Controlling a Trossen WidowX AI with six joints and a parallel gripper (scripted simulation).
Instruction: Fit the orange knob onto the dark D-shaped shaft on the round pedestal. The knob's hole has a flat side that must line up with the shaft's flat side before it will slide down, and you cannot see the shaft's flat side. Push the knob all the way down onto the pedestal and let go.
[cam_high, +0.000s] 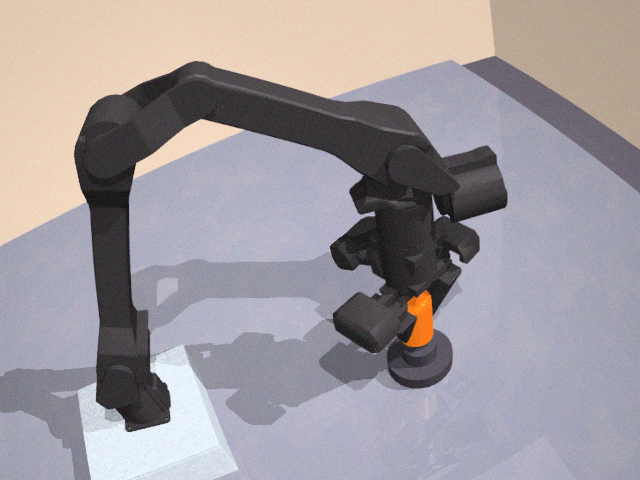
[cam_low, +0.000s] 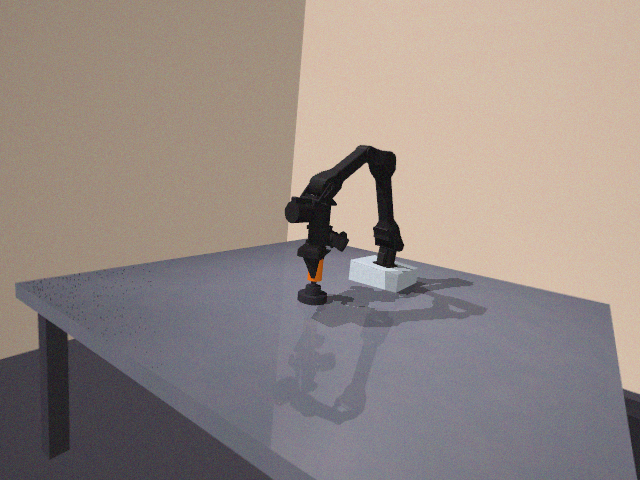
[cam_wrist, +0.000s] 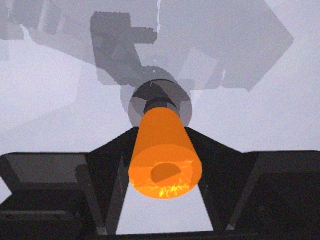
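The orange knob (cam_high: 423, 326) (cam_low: 319, 270) (cam_wrist: 162, 135) is upright over the middle of the round dark pedestal (cam_high: 419, 378) (cam_low: 312, 297) (cam_wrist: 184, 108). My gripper (cam_high: 420, 330) (cam_low: 314, 275) (cam_wrist: 161, 131) points down and is shut on the knob, one finger on each side. In the exterior view a narrow dark part shows between the knob's lower edge and the pedestal's raised collar, so the knob is not down on the pedestal. A D-shaped hole shows in the knob's top in the wrist view. The shaft's top and its flat side are hidden.
The arm's base stands on a pale block (cam_high: 155, 444) (cam_low: 369, 273), away from the pedestal. The grey table (cam_high: 558, 310) (cam_low: 465, 372) carries the arm's shadow, and its far edge shows in the top and exterior views.
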